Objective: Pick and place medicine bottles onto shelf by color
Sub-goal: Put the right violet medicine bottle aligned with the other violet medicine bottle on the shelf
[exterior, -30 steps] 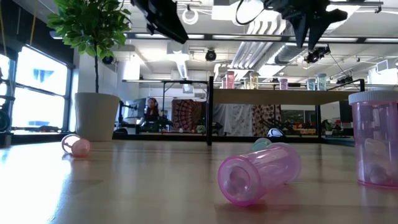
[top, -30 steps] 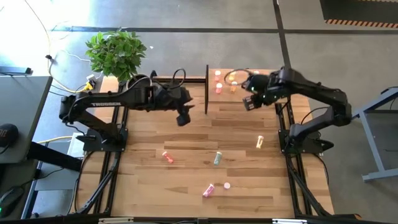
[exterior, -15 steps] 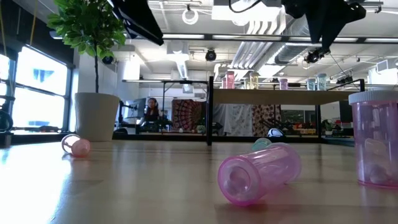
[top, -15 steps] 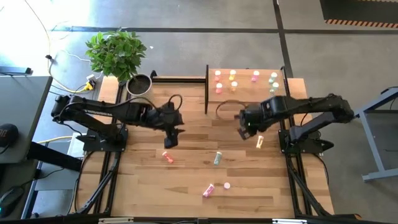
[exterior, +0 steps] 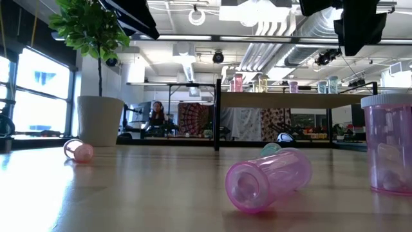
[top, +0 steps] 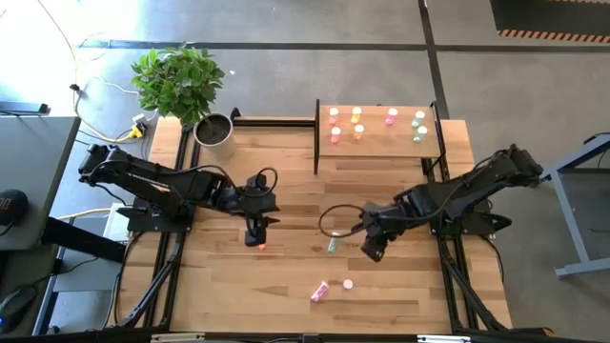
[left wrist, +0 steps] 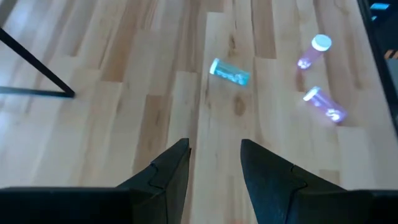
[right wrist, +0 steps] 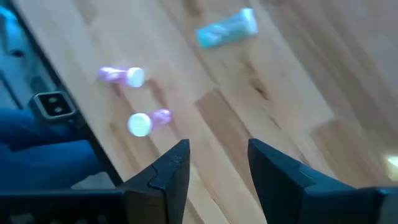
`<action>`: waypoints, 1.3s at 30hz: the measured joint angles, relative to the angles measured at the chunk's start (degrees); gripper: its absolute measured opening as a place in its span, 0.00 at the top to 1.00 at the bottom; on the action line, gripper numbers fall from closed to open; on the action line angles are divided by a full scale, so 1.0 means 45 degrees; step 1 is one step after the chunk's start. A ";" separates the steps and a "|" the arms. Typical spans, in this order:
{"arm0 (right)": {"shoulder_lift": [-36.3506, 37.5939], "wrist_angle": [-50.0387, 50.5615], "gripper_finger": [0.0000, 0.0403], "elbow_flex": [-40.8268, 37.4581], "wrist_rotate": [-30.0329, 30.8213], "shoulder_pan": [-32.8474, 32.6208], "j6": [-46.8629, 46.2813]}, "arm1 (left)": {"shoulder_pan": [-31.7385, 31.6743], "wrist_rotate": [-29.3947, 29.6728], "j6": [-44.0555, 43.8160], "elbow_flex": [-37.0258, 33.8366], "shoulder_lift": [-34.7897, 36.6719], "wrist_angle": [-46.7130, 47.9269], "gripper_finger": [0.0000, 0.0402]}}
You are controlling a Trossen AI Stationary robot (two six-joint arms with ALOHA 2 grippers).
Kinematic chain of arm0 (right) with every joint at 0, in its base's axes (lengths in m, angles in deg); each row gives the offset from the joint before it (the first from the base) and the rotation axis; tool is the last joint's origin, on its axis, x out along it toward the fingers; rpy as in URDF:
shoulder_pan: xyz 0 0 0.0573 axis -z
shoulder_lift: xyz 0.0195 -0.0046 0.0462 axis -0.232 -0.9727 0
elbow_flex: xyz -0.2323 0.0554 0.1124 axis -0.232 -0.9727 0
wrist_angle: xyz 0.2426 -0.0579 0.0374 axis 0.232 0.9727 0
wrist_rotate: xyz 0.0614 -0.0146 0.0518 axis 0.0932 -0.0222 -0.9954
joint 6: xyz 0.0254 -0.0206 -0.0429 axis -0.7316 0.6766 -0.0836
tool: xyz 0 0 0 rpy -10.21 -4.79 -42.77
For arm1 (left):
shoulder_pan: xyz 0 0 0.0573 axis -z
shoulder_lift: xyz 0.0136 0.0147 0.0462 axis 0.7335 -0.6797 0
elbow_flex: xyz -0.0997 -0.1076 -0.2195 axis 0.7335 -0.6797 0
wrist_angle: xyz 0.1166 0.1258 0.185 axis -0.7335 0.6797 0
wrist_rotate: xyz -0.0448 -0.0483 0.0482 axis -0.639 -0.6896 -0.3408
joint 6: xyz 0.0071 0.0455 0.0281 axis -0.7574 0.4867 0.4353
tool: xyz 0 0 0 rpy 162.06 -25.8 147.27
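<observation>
Both tools spread and empty: left tool (top: 255, 232) hangs mid-frame right above the orange-red bottle (top: 257, 243), likely lining up a grab; right tool (top: 372, 248) beside the green bottle (top: 333, 245); seven bottles already stand on the shelf (top: 381, 148), upper centre.

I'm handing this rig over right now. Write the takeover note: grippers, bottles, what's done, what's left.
Left gripper: open, empty, high over the orange-red bottle lying on the table.
Right gripper: open, empty, beside the pale green bottle lying mid-table.
Done: seven bottles stand on the shelf, in colour groups: two orange-red, two yellow, one pink, two pale green.
Left: the orange-red and pale green bottles, plus two pink bottles near the table's front edge, one lying, one upright. A yellow one may be hidden under the right arm.
</observation>
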 joint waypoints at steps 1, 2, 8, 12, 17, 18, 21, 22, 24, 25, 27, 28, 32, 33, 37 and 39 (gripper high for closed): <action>-0.0005 -0.0350 0.62 -0.0134 0.0022 -0.0112 0.0195 | 0.0063 -0.0042 -0.0229 -0.0001 0.0000 0.0003 0.67; -0.0005 -0.0635 0.61 -0.0232 0.0063 -0.0206 0.0326 | 0.0105 -0.0134 -0.0404 0.0003 0.0000 -0.0002 0.67; -0.0005 -0.2377 0.53 -0.0595 0.0100 -0.0661 0.1534 | 0.0391 -0.0314 -0.1871 0.0003 -0.0005 -0.0018 0.67; -0.0006 -0.3391 0.45 -0.0779 0.0105 -0.1132 0.3247 | 0.0619 -0.0338 -0.2927 0.0003 -0.0005 -0.0051 0.67; -0.0408 -0.3755 0.41 -0.0789 0.0514 -0.1958 0.5935 | 0.1014 -0.0338 -0.4602 0.0003 -0.0019 -0.0182 0.67; -0.0536 -0.3884 0.41 -0.0789 0.0667 -0.2101 0.6441 | 0.1104 -0.0337 -0.4884 0.0003 -0.0019 -0.0255 0.67; -0.0956 -0.4438 0.42 -0.0789 0.0882 -0.2436 0.7809 | 0.1386 -0.0254 -0.5483 0.0003 -0.0024 -0.0603 0.67; -0.1119 -0.4705 0.43 -0.0789 0.0887 -0.2498 0.8162 | 0.1489 -0.0186 -0.5646 0.0003 -0.0024 -0.0726 0.67; -0.1444 -0.5183 0.44 -0.0789 0.0887 -0.2572 0.8792 | 0.1645 -0.0103 -0.5927 0.0003 -0.0024 -0.0878 0.67; -0.1627 -0.5327 0.44 -0.0789 0.0887 -0.2581 0.9013 | 0.1721 -0.0087 -0.6024 0.0003 -0.0024 -0.0991 0.67; -0.2008 -0.5691 0.45 -0.0789 0.0875 -0.2581 0.9332 | 0.1865 -0.0066 -0.6278 0.0003 -0.0024 -0.1144 0.67; -0.2205 -0.5802 0.45 -0.0789 0.0844 -0.2581 0.9447 | 0.1942 -0.0065 -0.6376 0.0004 -0.0024 -0.1205 0.67; -0.3003 -0.6124 0.45 -0.0789 0.0827 -0.2581 0.9913 | 0.2175 -0.0056 -0.6662 0.0007 -0.0024 -0.1226 0.67; -0.3192 -0.6170 0.45 -0.0789 0.0824 -0.2581 0.9955 | 0.2227 -0.0056 -0.6664 0.0007 -0.0024 -0.1228 0.67; -0.3860 -0.6268 0.45 -0.0789 0.0551 -0.2577 0.9959 | 0.2410 0.0140 -0.6889 0.0007 -0.0024 -0.1231 0.67; -0.4103 -0.6289 0.45 -0.0789 0.0218 -0.2578 0.9960 | 0.2432 0.0147 -0.7003 0.0007 -0.0024 -0.1231 0.67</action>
